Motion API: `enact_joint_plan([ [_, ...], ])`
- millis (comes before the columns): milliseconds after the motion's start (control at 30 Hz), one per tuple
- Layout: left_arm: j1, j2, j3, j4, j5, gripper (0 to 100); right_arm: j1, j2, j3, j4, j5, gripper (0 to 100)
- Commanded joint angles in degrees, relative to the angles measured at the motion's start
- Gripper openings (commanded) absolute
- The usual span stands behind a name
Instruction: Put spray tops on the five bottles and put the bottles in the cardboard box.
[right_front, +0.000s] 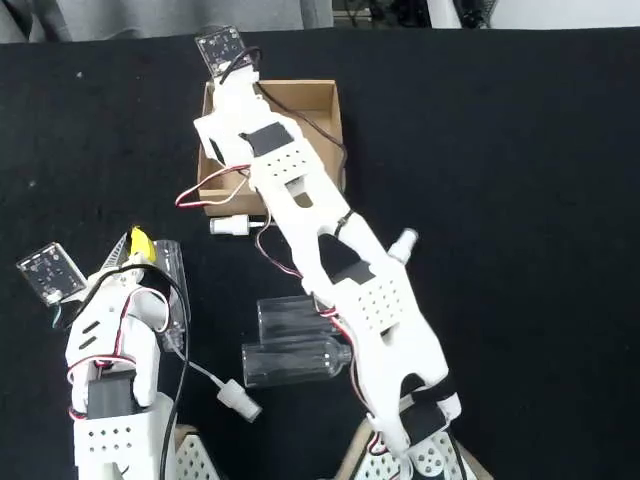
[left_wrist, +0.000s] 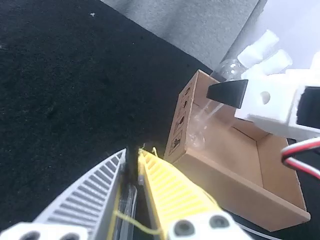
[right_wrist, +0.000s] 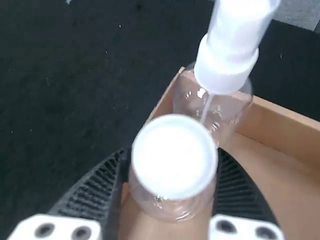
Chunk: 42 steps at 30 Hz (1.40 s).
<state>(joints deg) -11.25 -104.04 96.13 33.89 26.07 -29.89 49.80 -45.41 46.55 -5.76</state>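
The cardboard box (right_front: 312, 96) sits at the back of the black table. My right gripper (right_front: 222, 140) hangs over its left side, part open around a clear bottle with a white spray top (right_wrist: 172, 160). A second bottle with a spray top (right_wrist: 220, 100) stands in the box just beyond it. In the left wrist view both white tops (left_wrist: 267, 52) rise above the box (left_wrist: 220, 170) beside the right gripper (left_wrist: 240, 95). My left gripper (right_front: 140, 245) is at the front left, its grey and yellow fingers (left_wrist: 165, 185) shut beside a clear bottle (right_front: 170, 285).
Two clear bottles (right_front: 295, 340) lie side by side next to the right arm. Loose spray tops lie in front of the box (right_front: 232, 225), by the right arm (right_front: 402, 243) and near the left arm (right_front: 240, 400). The right arm stretches diagonally across the table's middle.
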Motion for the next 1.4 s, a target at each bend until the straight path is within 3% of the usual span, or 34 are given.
enact_joint_plan([
  [0,-0.48,-0.26,1.27,-1.14,-0.53,3,-1.32,-0.31,-5.76,3.08,-0.53,20.4],
  [200,-0.48,-0.26,1.27,-1.14,-0.53,3,-1.85,-0.31,-6.81,6.86,-0.53,31.8],
  [467,-0.48,-0.26,1.27,-1.14,-0.53,3,-2.29,-0.75,-7.96,9.49,-0.53,31.9],
  [1233,-0.48,-0.26,1.27,-1.14,-0.53,3,-1.85,-0.48,-34.86,51.08,0.0,31.9],
  [1367,-0.48,-0.26,1.27,-1.14,-0.53,3,-1.85,-0.48,-38.02,54.42,0.0,31.9],
])
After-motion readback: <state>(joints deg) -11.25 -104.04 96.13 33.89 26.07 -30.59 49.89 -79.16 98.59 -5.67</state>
